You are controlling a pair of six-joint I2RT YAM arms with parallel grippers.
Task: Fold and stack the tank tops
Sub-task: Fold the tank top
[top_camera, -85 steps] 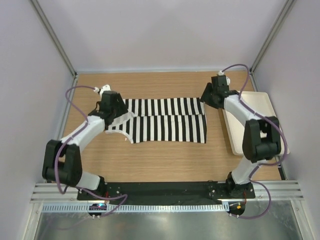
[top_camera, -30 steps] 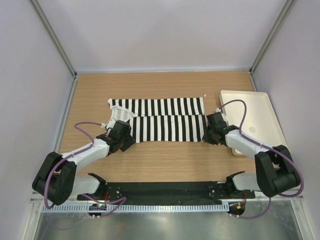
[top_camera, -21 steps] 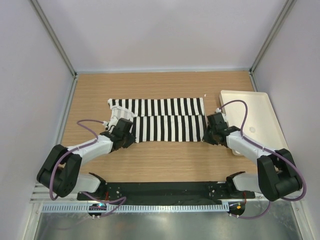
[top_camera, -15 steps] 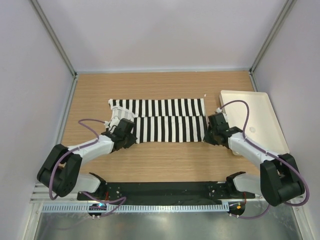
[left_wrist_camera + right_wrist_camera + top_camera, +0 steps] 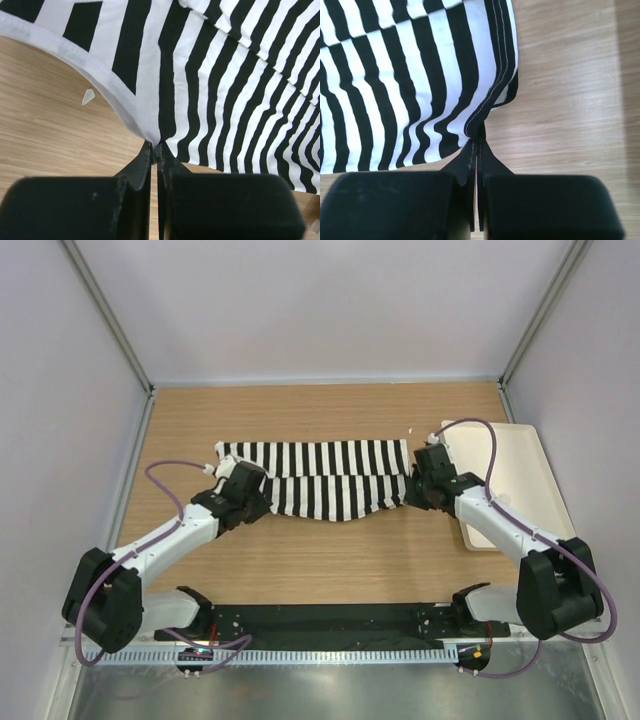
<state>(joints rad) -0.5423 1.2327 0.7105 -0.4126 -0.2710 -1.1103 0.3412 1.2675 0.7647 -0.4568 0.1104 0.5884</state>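
The black-and-white striped tank top [image 5: 320, 480] lies folded lengthwise across the middle of the wooden table. My left gripper [image 5: 252, 502] is shut on its near left corner, pinching the white armhole trim [image 5: 150, 132] between the fingertips. My right gripper [image 5: 412, 495] is shut on the near right corner, gripping the dark stitched hem [image 5: 481, 131]. Both pinched corners are raised off the table, and the near edge of the cloth sags between them.
A plain white tray [image 5: 510, 480] sits at the right edge of the table, partly under my right arm. A small white scrap [image 5: 88, 96] lies on the wood by the left gripper. Bare wood stretches in front of the garment.
The left gripper closed on the left corner. Both grippers then rose and moved toward the back, lifting the near edge of the tank top, which now droops in the middle.
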